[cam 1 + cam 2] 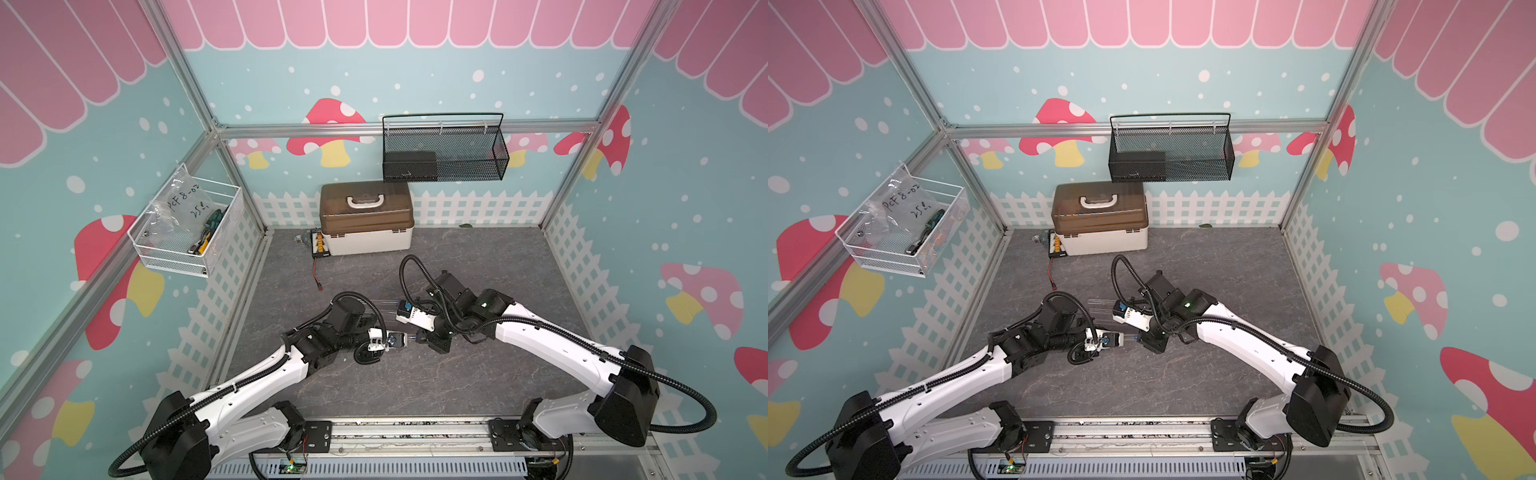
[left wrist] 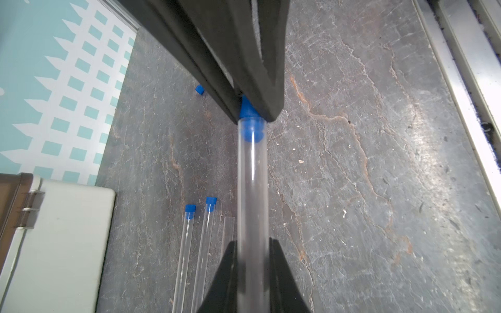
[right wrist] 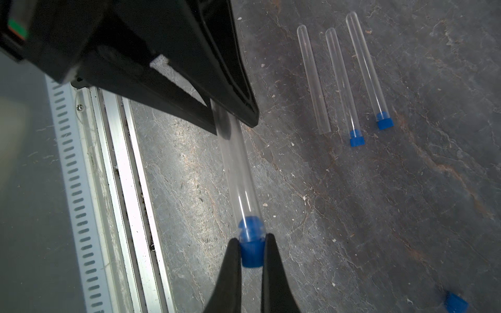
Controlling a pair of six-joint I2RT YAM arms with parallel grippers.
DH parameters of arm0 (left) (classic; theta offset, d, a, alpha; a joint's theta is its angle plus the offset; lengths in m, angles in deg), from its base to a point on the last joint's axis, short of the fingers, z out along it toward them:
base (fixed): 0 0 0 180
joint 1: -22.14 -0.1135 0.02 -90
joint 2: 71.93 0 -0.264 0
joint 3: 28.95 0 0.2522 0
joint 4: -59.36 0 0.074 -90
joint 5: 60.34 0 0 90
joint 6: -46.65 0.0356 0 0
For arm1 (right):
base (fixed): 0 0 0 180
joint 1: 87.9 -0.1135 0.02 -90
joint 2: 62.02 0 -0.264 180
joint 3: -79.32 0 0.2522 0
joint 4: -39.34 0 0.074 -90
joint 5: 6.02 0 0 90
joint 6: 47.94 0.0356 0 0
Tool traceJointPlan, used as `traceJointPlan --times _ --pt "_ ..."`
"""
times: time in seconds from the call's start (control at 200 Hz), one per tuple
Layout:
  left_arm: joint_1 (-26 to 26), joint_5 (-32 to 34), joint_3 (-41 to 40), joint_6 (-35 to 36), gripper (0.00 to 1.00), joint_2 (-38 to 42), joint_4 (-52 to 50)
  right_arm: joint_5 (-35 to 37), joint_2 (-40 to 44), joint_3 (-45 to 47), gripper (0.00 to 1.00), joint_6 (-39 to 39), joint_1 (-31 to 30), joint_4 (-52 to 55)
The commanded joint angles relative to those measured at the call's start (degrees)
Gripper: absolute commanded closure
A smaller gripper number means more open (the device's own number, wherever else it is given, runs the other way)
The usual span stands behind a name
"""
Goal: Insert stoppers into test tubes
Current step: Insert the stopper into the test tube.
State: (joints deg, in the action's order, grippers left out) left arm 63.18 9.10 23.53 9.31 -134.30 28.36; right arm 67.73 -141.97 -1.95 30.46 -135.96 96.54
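Right in the middle of the grey table, lifted clear of the surface, the two arms met nose to nose. The left gripper had its jaws pinched on the body of a clear test tube, which ran roughly level between the arms with its open mouth aimed at the right arm. And the right gripper was there to answer it, jaws squeezed tight on the wide cap end of a bright blue stopper. The fit looked good: the stopper's narrow end sat inside the tube's mouth, blue showing through the clear wall, while the cap was outside between the black fingertips. Down on the table, farther back toward the beige storage box, three more tubes lay side by side and nearly parallel. Two of them, the capped tubes, had blue plugs seated in their mouths. The third, the open tube, lay just beside them with nothing in its mouth. One loose stopper sat alone on the table, well apart from that row; the left wrist view caught it too, beyond the right gripper's fingers.
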Motion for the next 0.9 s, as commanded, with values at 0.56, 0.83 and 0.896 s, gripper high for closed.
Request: traceJointPlan --times 0.56,0.83,0.896 --pt "8.8 -13.8 0.2 14.1 1.00 3.9 12.0 -6.5 -1.1 -0.8 1.00 1.8 -0.9 -36.2" --pt "8.7 -10.7 -2.6 12.4 1.00 5.9 11.2 -4.4 2.9 3.2 0.90 1.3 -0.9 -36.1" --pt "8.2 -8.0 -3.6 10.3 1.00 5.9 11.2 -2.7 4.4 4.8 0.80 2.1 -0.9 -35.8"
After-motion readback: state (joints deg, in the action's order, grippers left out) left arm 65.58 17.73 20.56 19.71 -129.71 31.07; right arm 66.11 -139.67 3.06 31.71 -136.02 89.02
